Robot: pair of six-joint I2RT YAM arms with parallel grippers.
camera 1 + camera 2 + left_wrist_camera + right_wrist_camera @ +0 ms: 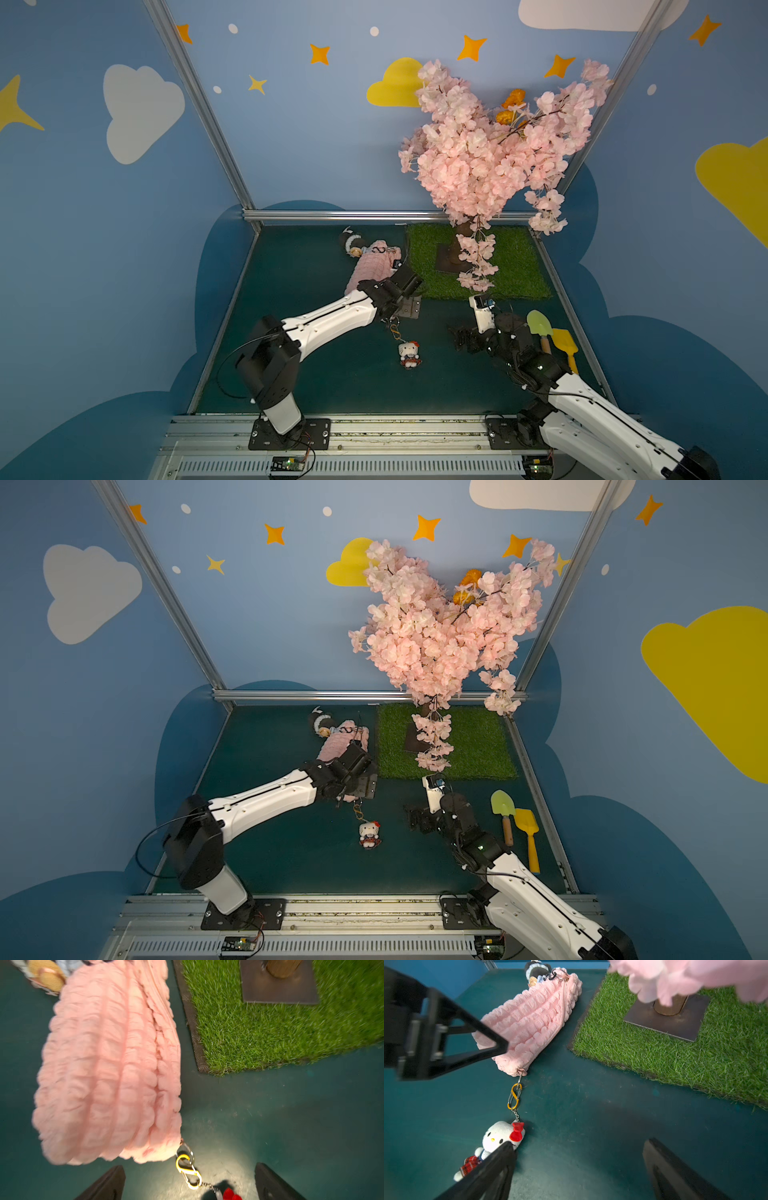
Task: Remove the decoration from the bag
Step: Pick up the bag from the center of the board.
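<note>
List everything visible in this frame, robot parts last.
grass mat: one, green, back right.
blossom tree: one, pink, on the mat.
bag: one, pink, beside the mat.
clip: one, yellow, on bag's near corner.
cat plush: one, white with red bow, chained to clip.
doll charm: one, dark, bag's far end.
toy shovels: two, green and yellow, right edge.
left gripper: one, black, open above clip.
right gripper: one, black, open beside plush.

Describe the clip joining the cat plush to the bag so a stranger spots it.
From the blossom tree on its grass mat, look to the pink bag beside the mat. At the bag's corner facing the white cat plush lies the clip, chained to that plush: yellow and silver, S-shaped, unlike the black hook at the far end.
</note>
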